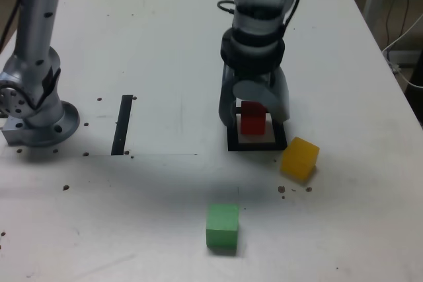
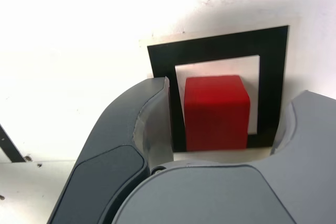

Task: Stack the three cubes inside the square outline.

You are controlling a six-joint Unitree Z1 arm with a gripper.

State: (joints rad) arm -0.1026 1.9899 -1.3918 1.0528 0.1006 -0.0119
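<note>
I see 1 red cube point(image 1: 253, 123) in 1 square outline point(image 1: 257, 146), gripper point(image 2: 223, 121) spread around it; 1 yellow point(image 1: 300, 160), 1 green cube point(image 1: 223, 226) outside

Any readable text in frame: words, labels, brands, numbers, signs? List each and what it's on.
None readable in either view.
Red cube: no marking on its visible faces.
Yellow-orange cube: none seen.
Green cube: none seen.
Black square tape outline: plain, no lettering.
Grey two-jawed gripper: no lettering visible.
</note>
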